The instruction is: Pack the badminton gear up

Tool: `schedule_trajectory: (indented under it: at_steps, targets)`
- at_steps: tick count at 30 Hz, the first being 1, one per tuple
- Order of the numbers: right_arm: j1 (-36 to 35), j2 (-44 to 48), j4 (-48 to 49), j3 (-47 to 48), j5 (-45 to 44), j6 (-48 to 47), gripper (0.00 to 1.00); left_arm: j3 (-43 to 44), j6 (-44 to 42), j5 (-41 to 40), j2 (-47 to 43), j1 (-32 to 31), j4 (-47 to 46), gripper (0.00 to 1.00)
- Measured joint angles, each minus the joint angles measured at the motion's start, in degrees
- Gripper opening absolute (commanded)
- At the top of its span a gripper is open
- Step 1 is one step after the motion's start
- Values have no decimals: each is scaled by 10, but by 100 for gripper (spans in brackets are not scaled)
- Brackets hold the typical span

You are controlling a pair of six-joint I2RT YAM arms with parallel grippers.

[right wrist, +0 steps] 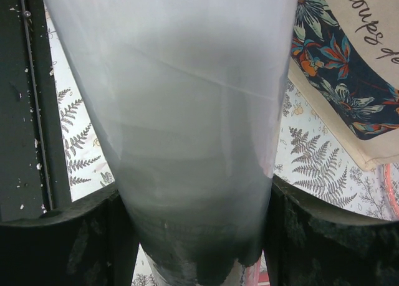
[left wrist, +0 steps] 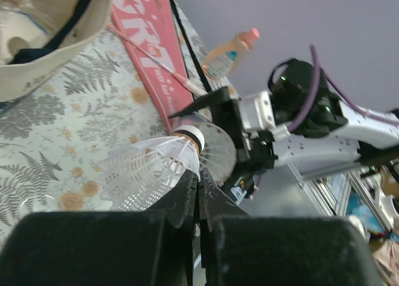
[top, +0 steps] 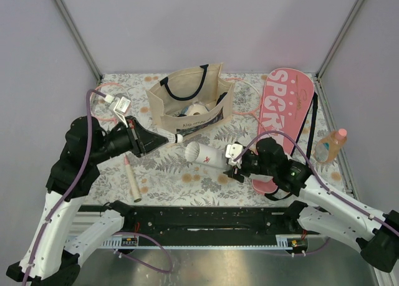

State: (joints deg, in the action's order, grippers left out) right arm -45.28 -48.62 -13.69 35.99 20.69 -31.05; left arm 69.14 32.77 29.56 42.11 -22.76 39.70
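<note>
While the left gripper (top: 157, 139) pinches the one shuttlecock (top: 171, 138), the right gripper (top: 232, 162) clasps the single white tube (top: 201, 152), cork just beside its mouth; bare table (top: 181, 187) lies toward the near edge.

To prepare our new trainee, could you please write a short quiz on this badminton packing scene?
1. Fill in: seen from the top camera, the pink cover lies to the ___ of the tote bag.
2. True or false: the left hand is shut on the shuttlecock.
3. The right hand holds: A the tote bag, B the white tube, C the shuttlecock.
Key: 1 right; 2 true; 3 B.
</note>
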Motion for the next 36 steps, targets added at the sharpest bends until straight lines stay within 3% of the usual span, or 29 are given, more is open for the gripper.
schedule_trajectory:
  at_steps: [8, 17, 26, 36]
  targets:
    - [-5, -18, -1, 8, 0, 1, 61, 16, -18, 98, -5, 0, 14, 0]
    - [-12, -21, -2, 14, 0, 5, 61, 13, -40, 114, 14, -4, 41, 0]
    - [-27, -44, -12, 39, 0, 5, 61, -79, -9, 135, 21, -37, -40, 0]
    - [-47, -68, -12, 50, -5, 5, 61, -116, 3, 133, 48, -71, -113, 0]
